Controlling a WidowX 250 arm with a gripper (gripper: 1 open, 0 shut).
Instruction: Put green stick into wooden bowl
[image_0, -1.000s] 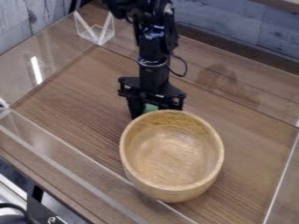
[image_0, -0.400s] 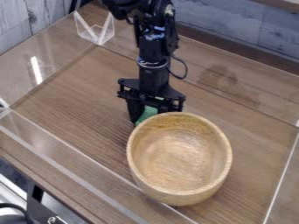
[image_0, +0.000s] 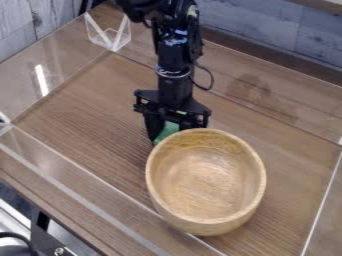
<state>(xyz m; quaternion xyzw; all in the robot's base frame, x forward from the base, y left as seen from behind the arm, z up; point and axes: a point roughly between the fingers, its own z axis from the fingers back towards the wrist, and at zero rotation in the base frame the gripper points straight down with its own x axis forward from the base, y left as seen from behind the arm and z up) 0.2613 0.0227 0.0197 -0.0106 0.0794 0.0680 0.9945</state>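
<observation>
The green stick (image_0: 166, 130) shows as a small bright green patch between the black fingers of my gripper (image_0: 170, 128), which is shut on it and points straight down at the table. Most of the stick is hidden by the fingers and by the bowl's rim. The wooden bowl (image_0: 205, 180) is large, round and light-coloured, and stands upright just in front of and to the right of the gripper. Its far rim lies right at the fingertips; whether they touch I cannot tell. The bowl's inside looks empty.
Clear acrylic walls (image_0: 54, 170) fence the wooden table on the left, front and right. A clear acrylic stand (image_0: 107, 35) sits at the back left. A grey plank wall runs along the back.
The bowl has shifted a little to the right and toward the front compared with one second ago. The gripper has moved slightly toward the front.
</observation>
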